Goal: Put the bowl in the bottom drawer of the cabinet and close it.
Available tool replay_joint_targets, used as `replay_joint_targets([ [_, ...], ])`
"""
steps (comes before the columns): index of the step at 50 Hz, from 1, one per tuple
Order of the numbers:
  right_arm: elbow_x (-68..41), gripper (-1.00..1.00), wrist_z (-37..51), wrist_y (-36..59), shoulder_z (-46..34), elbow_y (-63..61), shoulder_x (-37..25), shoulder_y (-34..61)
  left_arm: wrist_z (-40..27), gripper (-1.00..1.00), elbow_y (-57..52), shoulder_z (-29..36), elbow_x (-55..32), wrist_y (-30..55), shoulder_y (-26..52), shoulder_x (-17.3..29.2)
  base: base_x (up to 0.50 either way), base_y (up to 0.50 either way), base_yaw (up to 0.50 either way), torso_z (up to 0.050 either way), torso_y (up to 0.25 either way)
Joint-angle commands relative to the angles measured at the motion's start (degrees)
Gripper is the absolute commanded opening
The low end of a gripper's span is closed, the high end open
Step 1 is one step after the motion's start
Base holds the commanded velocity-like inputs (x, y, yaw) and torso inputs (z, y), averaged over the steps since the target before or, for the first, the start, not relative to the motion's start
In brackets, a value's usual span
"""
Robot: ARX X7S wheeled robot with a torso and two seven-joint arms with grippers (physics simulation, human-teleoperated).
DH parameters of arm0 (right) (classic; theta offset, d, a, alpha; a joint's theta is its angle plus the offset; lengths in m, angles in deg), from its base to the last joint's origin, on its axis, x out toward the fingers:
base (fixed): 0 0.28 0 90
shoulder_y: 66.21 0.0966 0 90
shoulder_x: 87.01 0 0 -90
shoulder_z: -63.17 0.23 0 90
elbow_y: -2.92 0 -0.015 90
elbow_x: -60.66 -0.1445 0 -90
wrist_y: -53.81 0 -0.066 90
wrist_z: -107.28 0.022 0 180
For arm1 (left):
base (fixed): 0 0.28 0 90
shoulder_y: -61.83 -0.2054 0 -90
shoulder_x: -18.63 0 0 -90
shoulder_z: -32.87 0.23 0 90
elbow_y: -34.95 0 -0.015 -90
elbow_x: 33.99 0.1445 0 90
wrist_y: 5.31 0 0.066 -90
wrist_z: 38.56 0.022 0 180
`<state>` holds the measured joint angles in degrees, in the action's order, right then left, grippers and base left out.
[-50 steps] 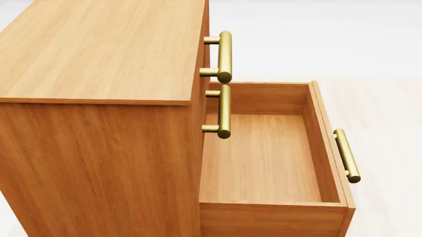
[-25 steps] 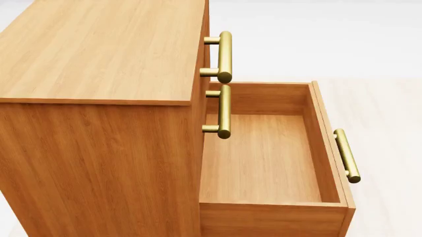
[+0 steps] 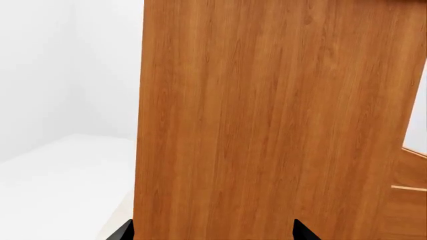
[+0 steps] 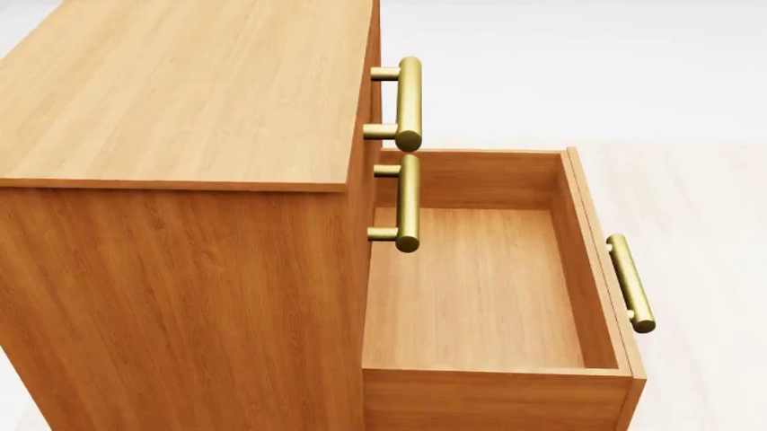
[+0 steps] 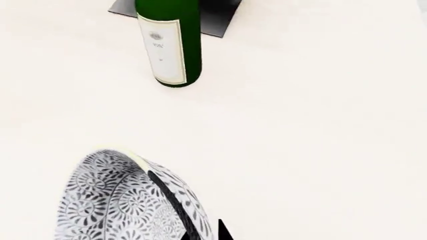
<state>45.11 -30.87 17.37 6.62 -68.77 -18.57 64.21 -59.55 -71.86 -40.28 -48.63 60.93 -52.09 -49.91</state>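
Observation:
In the head view the cabinet (image 4: 180, 99) fills the left, and its bottom drawer (image 4: 498, 400) stands pulled out with nothing inside; its brass handle (image 4: 630, 283) is on the right. Neither gripper shows in that view. The patterned bowl (image 5: 113, 200) appears in the right wrist view, hanging tilted above a pale floor, with my right gripper (image 5: 203, 232) shut on its rim wall: one finger lies inside, one tip outside. My left gripper (image 3: 210, 232) is open, its two black tips wide apart, close to the cabinet's wooden side (image 3: 267, 125).
A tall green bottle (image 5: 170, 40) stands on the pale floor beyond the bowl, next to a dark mat (image 5: 217, 15). The two upper drawers are shut, and their brass handles (image 4: 409, 103) (image 4: 408, 202) jut out over the open drawer's inner end.

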Motion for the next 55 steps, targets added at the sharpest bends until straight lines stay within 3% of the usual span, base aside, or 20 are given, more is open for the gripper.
replay_joint_targets([
  [1,0.4,-1.00,-3.6,-2.5,-5.4,-5.7,-0.6,-0.4,-0.2,1.00,0.1,0.2,0.1,-0.1,0.1,0.1,0.00,0.00,0.00,0.000,0.000],
  [21,2.6,-1.00,-6.3,-2.1,-15.2,-9.6,-4.0,6.5,-0.6,1.00,-0.7,0.5,-0.1,0.1,-0.1,0.4,0.00,0.00,0.00,0.000,0.000],
  [45,3.4,-1.00,-14.0,-4.5,-27.2,5.2,-3.4,25.1,-1.2,1.00,-2.4,0.7,-0.3,1.2,-0.3,1.3,0.00,0.00,0.00,0.000,0.000],
  [55,4.6,-1.00,-16.9,-8.8,-31.0,19.7,-1.3,34.8,-1.0,1.00,-0.9,1.0,0.0,0.1,0.0,1.0,0.00,0.00,0.00,0.000,0.000],
])
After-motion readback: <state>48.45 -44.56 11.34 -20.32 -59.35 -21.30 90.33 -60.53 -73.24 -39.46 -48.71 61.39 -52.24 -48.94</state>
